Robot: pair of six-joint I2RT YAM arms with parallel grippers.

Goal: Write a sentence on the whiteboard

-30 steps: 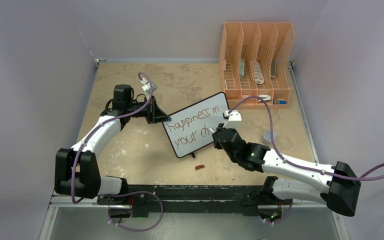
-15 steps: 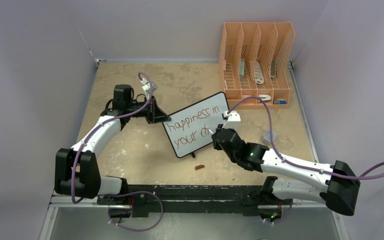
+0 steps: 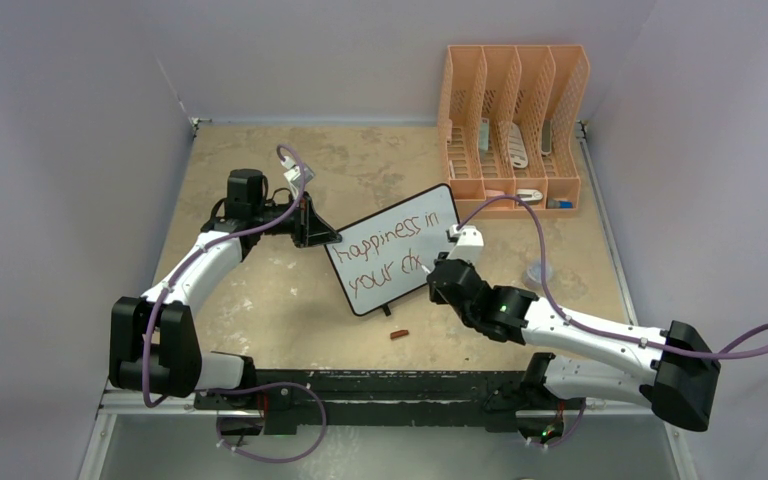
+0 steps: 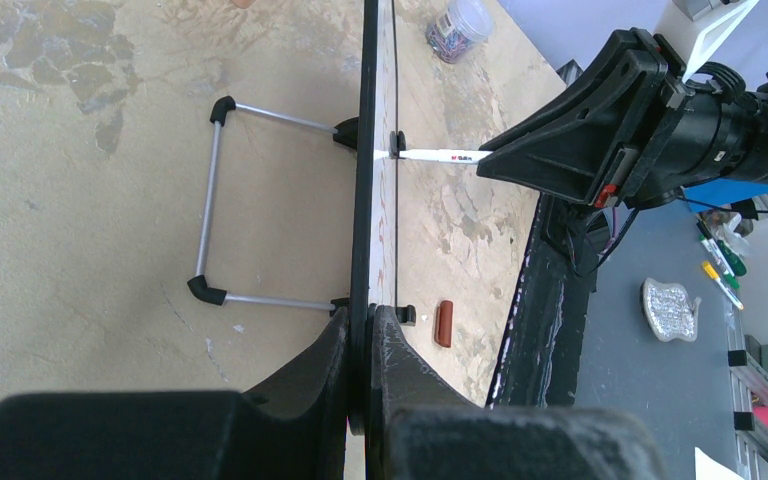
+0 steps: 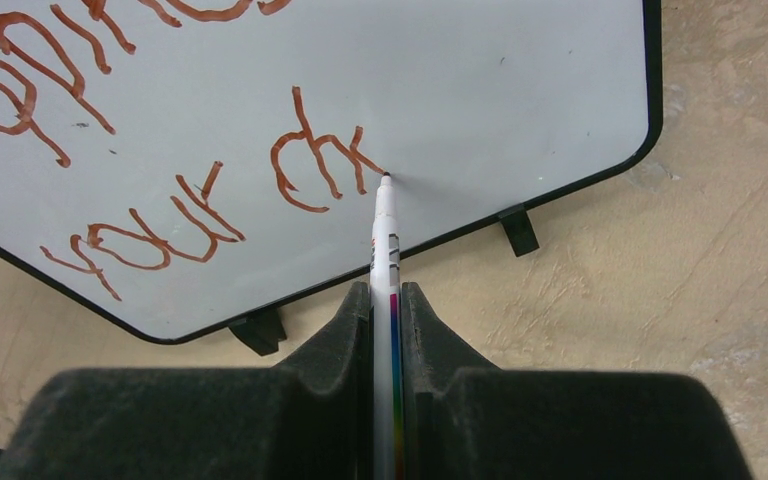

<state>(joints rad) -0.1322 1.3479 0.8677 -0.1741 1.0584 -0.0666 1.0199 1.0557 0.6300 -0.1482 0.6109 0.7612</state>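
The whiteboard (image 3: 410, 230) stands tilted mid-table on its black feet. It also shows edge-on in the left wrist view (image 4: 371, 150) and face-on in the right wrist view (image 5: 480, 90). The sentence (image 3: 392, 250) is red-brown lettering reading "happiness in" over "your ch"; its last letters show in the right wrist view (image 5: 315, 165). My left gripper (image 3: 322, 238) is shut on the board's left edge, the frame pinched between its fingers (image 4: 400, 360). My right gripper (image 3: 436, 272) is shut on a white marker (image 5: 384, 250) whose tip touches the board just after the "h".
An orange file rack (image 3: 512, 125) holding a few items stands at the back right. A small red-brown marker cap (image 3: 398, 334) lies on the table in front of the board, also seen in the left wrist view (image 4: 444, 322). A small clear jar (image 3: 540, 272) sits to the right.
My right gripper has shifted a little right along the lower line, and the "h" after the "c" has gained its last stroke. The left arm and the board have not moved.
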